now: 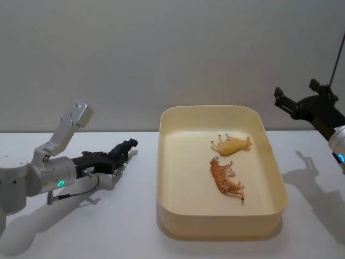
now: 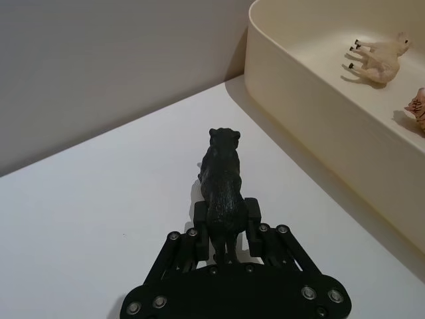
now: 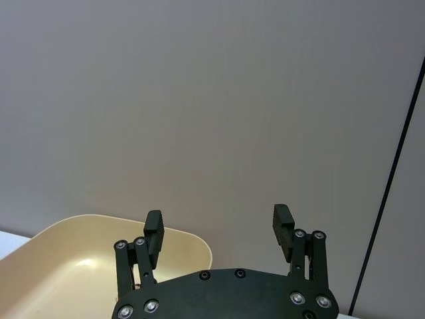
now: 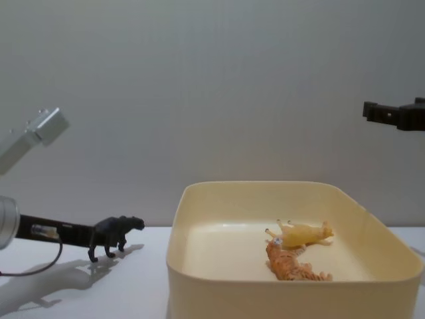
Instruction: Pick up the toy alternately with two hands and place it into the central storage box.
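Your left gripper (image 2: 226, 229) pinching black panther toy (image 2: 222, 176) left of storage box (image 1: 275, 167), 2 toys inside, right gripper (image 3: 219, 232) spread, raised right of it.

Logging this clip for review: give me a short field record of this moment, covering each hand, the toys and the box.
left hand: shut on the black panther toy, on the robot's left of the box, low over the table
right hand: open, holding nothing, raised on the robot's right of the box
storage box: cream tub at centre
toys in box: tiger and pale yellow animal, both lying on their sides
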Available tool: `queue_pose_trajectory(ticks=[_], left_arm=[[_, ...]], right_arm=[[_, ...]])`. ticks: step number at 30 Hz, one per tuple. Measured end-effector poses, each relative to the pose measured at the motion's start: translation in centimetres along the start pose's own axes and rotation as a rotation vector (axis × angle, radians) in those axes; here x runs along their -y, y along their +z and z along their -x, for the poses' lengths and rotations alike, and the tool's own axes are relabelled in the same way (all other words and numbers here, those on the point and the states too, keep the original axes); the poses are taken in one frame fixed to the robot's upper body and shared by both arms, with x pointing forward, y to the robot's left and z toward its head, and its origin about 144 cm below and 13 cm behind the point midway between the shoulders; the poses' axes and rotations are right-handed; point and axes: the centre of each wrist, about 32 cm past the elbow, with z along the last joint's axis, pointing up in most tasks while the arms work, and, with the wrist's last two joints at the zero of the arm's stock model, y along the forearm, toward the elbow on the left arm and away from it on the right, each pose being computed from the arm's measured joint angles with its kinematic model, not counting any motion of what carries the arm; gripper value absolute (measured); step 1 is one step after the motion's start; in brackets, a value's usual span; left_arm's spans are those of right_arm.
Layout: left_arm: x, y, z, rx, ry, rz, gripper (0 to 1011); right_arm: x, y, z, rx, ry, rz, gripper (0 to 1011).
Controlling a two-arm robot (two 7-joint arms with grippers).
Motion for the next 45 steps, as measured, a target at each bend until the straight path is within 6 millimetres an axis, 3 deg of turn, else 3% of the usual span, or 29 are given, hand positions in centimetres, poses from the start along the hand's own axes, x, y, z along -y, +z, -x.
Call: queue_pose_trajectory(ticks=[16, 25, 34, 45], left_arm=[[-3.3, 2.0, 0.7, 0.076, -0.012, 0.101, 288], [-4.1, 3.8, 1.1, 0.140, -0.100, 0.120, 288], [-3.6, 6.2, 1.9, 0.212, -0.201, 0.134, 288], [-1.1, 9.9, 3.4, 0.295, -0.331, 0.170, 288]], right_arm=[[0.0, 0.0, 0.0, 0.000, 0.000, 0.000, 1001], [0.0, 0.0, 0.0, 0.000, 0.000, 0.000, 1001], [0.0, 0.0, 0.0, 0.000, 0.000, 0.000, 1001], [0.0, 0.0, 0.0, 0.000, 0.000, 0.000, 1001]])
